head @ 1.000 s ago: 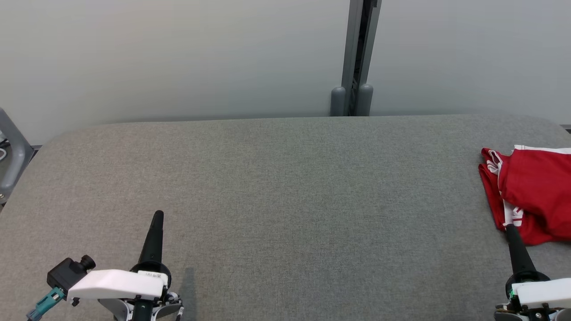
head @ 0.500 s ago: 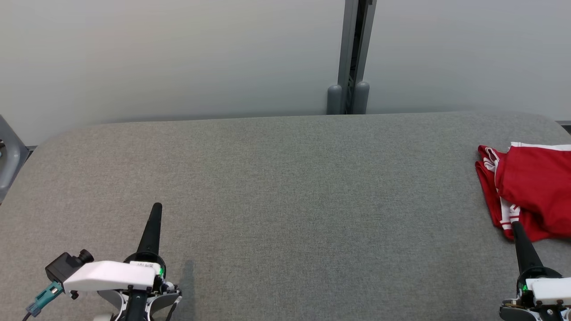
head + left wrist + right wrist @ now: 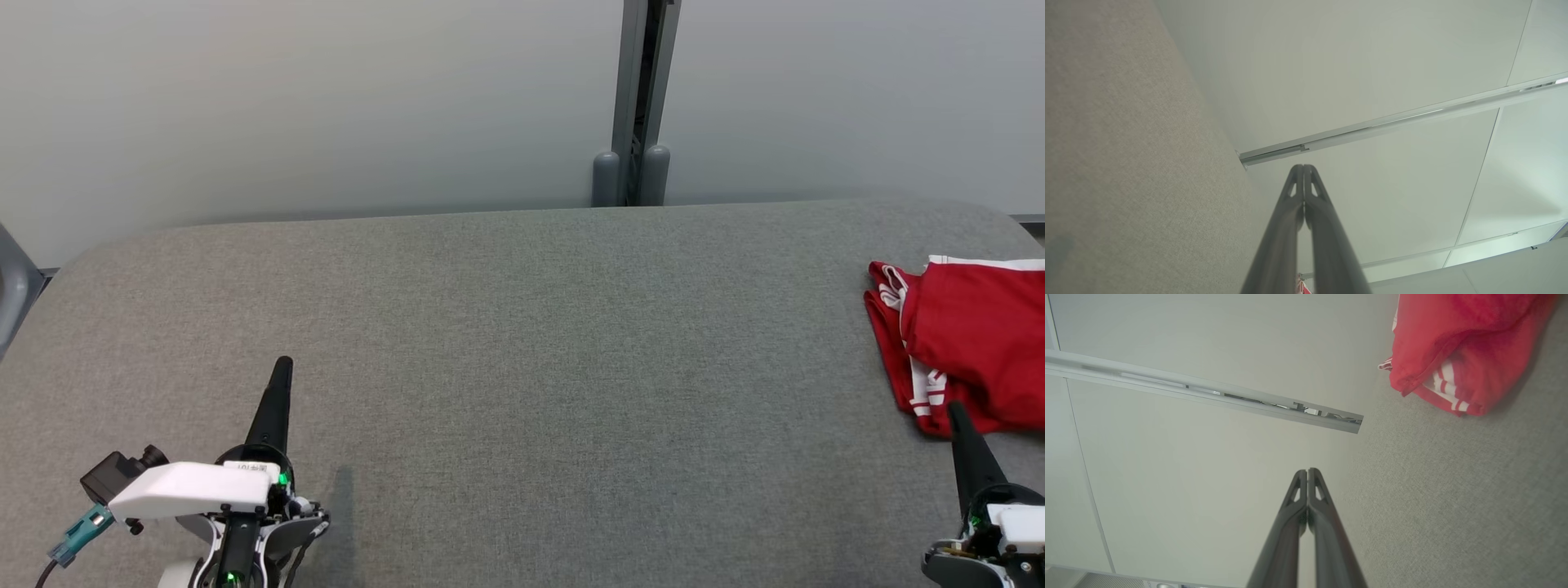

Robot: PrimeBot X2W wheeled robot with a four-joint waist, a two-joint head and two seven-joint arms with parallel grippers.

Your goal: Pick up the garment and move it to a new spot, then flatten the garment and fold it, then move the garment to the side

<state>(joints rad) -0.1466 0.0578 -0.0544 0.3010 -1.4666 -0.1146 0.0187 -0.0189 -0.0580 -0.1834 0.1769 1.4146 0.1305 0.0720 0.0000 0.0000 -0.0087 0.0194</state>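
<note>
The garment (image 3: 971, 343) is a red piece with white stripes, lying folded at the far right of the grey table (image 3: 522, 343) and cut off by the head view's edge. It also shows at the upper right of the right wrist view as the garment (image 3: 1457, 347). My right gripper (image 3: 953, 408) is shut, its tip just at the garment's near edge, holding nothing. At the lower left my left gripper (image 3: 282, 363) is shut and empty over bare table. Both wrist views show the fingers pressed together: left gripper (image 3: 1303, 167), right gripper (image 3: 1307, 471).
A pale wall stands behind the table, with a grey vertical rail (image 3: 633, 106) at its middle. A grey metal frame part (image 3: 12, 286) sits beyond the table's left edge. The table's corners are rounded.
The whole head view has shifted, so the camera moved. Both grippers have moved only a little; the right tip is still by the garment's near edge.
</note>
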